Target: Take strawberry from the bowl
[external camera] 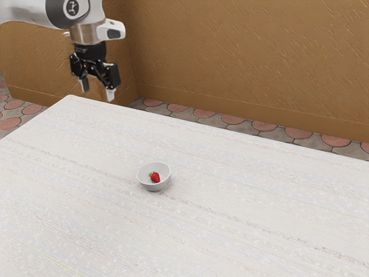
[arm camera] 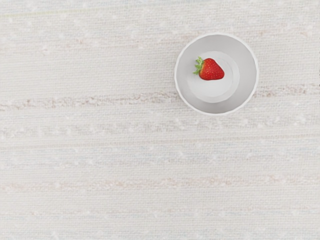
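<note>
Targeting strawberry (arm camera: 212, 70) in bowl (arm camera: 245, 70), I should centre my wide-spread gripper (external camera: 98, 90) above the fruit, then descend straight, clear of the rim (arm camera: 258, 75).

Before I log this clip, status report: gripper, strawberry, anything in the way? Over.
Gripper open, nothing held, raised clear of the bowl. Strawberry inside the bowl. Bowl's wall rings it; no obstruction seen above. Over.

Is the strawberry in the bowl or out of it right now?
In. The strawberry lies on its side on the inner floor of the bowl, the rim circling it.
</note>
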You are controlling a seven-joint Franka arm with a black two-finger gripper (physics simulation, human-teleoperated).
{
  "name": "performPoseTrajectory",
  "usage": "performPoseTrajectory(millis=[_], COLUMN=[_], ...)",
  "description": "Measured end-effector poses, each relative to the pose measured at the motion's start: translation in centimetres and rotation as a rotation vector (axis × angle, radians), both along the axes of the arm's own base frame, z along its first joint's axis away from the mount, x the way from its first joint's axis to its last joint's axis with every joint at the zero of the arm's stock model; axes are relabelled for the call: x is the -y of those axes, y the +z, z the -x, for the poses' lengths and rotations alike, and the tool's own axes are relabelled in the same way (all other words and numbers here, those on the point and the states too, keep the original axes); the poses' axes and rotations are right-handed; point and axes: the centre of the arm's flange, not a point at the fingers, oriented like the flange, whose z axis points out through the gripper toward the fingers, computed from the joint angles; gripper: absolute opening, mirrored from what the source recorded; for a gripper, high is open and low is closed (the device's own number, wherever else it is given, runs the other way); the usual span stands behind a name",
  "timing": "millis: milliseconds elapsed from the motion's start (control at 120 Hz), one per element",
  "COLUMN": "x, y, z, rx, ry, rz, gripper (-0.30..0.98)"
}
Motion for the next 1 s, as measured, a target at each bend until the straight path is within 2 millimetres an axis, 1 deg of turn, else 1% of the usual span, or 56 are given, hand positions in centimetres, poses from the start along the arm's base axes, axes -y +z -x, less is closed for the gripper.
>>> performPoseTrajectory(millis=[242,325,433,575,608,692,758,858,1000], x=[0.0,0.5,1.1,1.9,2.1,3.0,3.2,3.2,3.6], y=[-0.1,-0.8,-4.6,-6.5,-7.4,-11.3,-14.5,-17.7,-20.2], z=[-0.2,-0.4,-0.9,-1.9,-2.2,-3.4,-3.5,-4.0,-5.2], rx=[0.01,-0.007,-0.043,-0.02,-0.028,-0.074,-0.098,-0.111,-0.114], ry=[-0.012,-0.075,-0.279,-0.543,-0.598,-0.744,-0.855,-1.002,-1.185], rz=[0.0,0.004,0.017,0.021,0.022,0.039,0.051,0.047,0.035], gripper=[0.69,0.69,0.69,0.69,0.69,0.69,0.69,0.69,0.69])
